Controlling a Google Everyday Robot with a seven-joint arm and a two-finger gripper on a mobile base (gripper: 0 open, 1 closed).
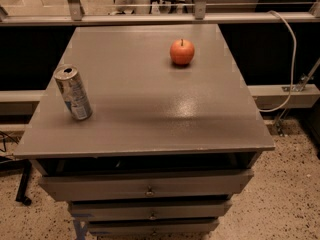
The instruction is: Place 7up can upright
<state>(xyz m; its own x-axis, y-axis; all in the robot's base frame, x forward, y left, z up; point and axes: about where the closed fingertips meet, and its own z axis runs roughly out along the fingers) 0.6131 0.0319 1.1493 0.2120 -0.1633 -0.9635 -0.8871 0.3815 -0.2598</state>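
- The gripper is not seen anywhere in the view, so whether its fingers are released or clenched cannot be told, and no place can be given relative to them.
- The 7up can is not seen either. No green lettering is made out on anything on the table (150, 119). It is judged to be out of view, perhaps held, though this cannot be confirmed.
- One slim can (73, 93) is stood upright near the left edge. It is silvery with bluish markings, so it is not taken for the task's can.
- An apple (182, 51) is set toward the far right, well apart from the slim can. A bare middle is thus left between them, which is judged the safest spot for a placement.
- The table is grey, flat and slightly glossy, with a sheen near its middle. A can lowered base-first is expected to stand steady there.
- Drawers (149, 184) are fitted below, the top one slightly ajar.
- A rail (150, 19) is run behind, a cable (292, 59) is hung at the right, and a speckled floor (290, 194) is seen beneath.
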